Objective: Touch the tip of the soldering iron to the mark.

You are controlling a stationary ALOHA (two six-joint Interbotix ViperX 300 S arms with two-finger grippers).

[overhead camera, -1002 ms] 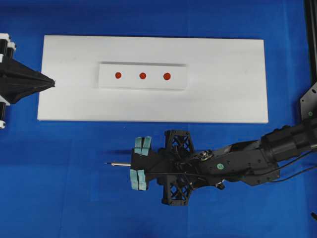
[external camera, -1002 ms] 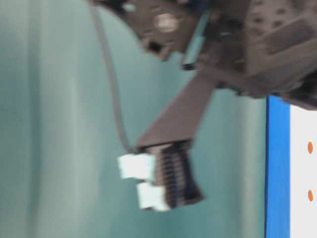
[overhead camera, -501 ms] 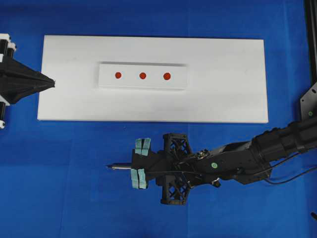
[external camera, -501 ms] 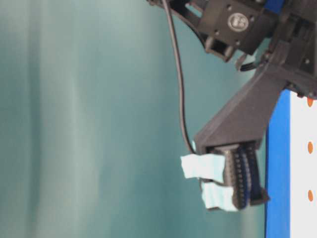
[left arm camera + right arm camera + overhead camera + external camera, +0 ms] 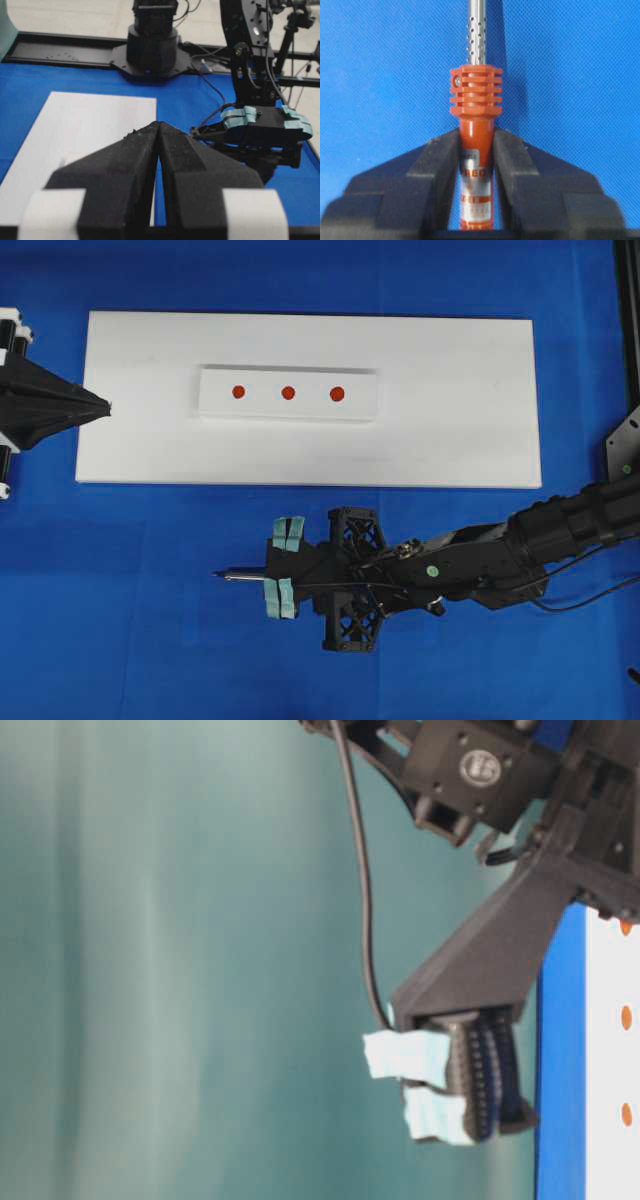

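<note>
My right gripper (image 5: 274, 576) is shut on the soldering iron (image 5: 240, 576), over the blue mat in front of the white board (image 5: 450, 430). The thin metal shaft points left. In the right wrist view the jaws (image 5: 476, 139) clamp the red-orange handle (image 5: 476, 97) just behind its ribbed collar; the tip is out of frame. Three red marks (image 5: 288, 393) sit in a row on a raised white strip (image 5: 360, 405) on the board, apart from the iron. My left gripper (image 5: 102, 407) is shut and empty at the board's left edge, seen also in the left wrist view (image 5: 158, 125).
My arm's black cable runs to the right gripper (image 5: 440, 1080). The right arm (image 5: 500, 555) stretches across the mat from the right. A black frame rail (image 5: 628, 320) stands at the far right. The other arm's base (image 5: 152, 47) stands beyond the board.
My right gripper with the iron shifted a little toward the near edge of the mat during the first half second, then held almost still. The left gripper has not moved.
</note>
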